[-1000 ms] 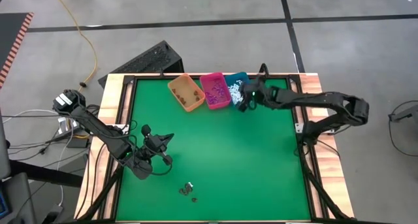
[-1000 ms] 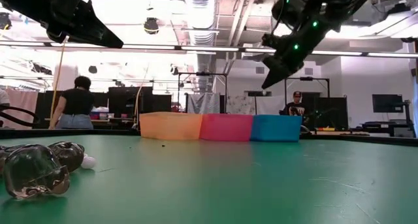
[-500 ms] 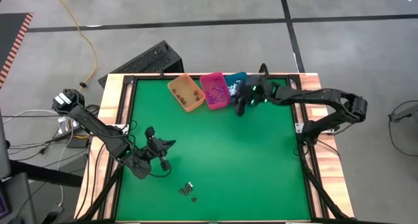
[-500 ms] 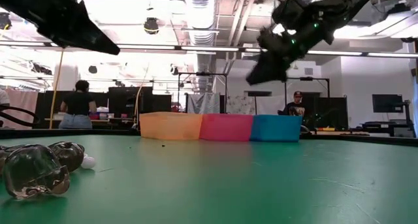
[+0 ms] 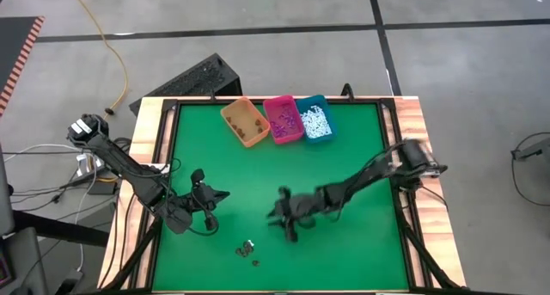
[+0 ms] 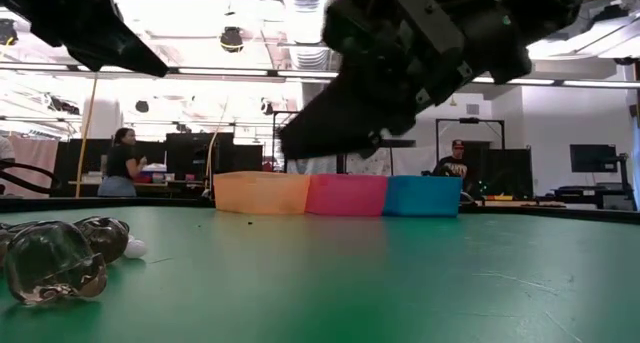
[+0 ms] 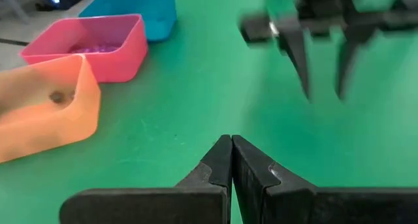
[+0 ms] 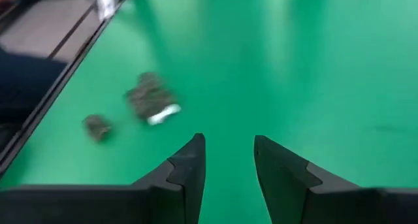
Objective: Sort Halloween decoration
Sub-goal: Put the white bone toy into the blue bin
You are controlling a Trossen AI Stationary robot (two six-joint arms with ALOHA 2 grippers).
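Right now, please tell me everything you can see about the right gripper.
The right gripper is dark and looks like hard plastic or metal, with two tapered fingers standing apart, nothing between them. It hangs above the green mat near the table's middle, touching nothing, aimed toward the small leftover pieces near the front edge. Its long arm reaches in from the table's right side.
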